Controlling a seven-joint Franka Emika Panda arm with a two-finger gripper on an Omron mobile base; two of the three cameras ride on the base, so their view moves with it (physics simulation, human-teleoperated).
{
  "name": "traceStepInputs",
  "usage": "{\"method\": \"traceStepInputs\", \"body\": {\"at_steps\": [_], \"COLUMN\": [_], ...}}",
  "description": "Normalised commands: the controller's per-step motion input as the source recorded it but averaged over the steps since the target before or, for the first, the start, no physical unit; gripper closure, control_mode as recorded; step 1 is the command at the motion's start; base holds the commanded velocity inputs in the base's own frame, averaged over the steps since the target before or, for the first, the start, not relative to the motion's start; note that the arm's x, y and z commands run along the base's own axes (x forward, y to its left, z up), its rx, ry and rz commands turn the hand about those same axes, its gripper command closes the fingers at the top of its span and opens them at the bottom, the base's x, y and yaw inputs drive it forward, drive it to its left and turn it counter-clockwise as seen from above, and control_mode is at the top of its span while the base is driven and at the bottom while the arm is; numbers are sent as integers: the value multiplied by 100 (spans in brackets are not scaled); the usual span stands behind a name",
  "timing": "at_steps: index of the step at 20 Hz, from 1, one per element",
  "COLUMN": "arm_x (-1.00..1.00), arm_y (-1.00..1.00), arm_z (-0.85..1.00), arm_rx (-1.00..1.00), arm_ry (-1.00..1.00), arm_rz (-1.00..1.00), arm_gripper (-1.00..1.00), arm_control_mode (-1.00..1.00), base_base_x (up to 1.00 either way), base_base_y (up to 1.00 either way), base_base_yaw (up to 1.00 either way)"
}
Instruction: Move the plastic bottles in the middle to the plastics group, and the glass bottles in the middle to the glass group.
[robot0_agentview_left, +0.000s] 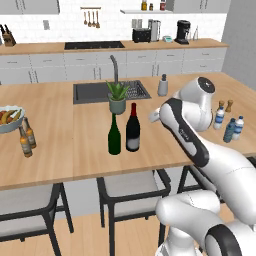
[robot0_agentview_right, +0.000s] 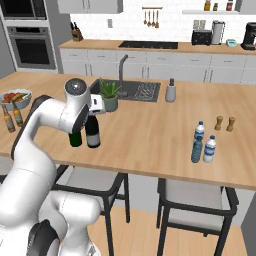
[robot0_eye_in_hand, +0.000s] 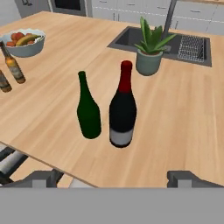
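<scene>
The arm was bent over the counter (robot0_agentview_left: 60, 145), and the gripper (robot0_eye_in_hand: 116, 177) hung with jaws spread wide, nothing between them. The green wine bottle (robot0_eye_in_hand: 88, 109) and black wine bottle (robot0_eye_in_hand: 122, 109) stood just ahead of the jaws, side by side, untouched.

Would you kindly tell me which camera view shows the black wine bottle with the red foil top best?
The hand view: the black wine bottle with the red foil top stands close and unobstructed. The left base view shows it whole but smaller; in the right base view the arm hides its upper part.
</scene>
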Motion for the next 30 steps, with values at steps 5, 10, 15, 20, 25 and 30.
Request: {"method": "traceStepInputs", "body": {"at_steps": [5,10,15,20,25,30], "arm_x": [22,50,51,54,36,31], "arm_y": [19,16,0,0,0,0], "arm_z": [0,0,0,0,0,-2], "arm_rx": [0,0,0,1,1,3], "arm_ry": [-2,-1,-1,0,0,0], "arm_rz": [1,0,0,0,0,0], "arm_gripper": [-100,-100,-100,-100,-100,-100], "arm_control_mode": [-100,-100,-100,-100,-100,-100], "base_base_x": [0,0,0,0,0,0], "base_base_y": [0,0,0,0,0,0], "base_base_yaw": [0,0,0,0,0,0]}}
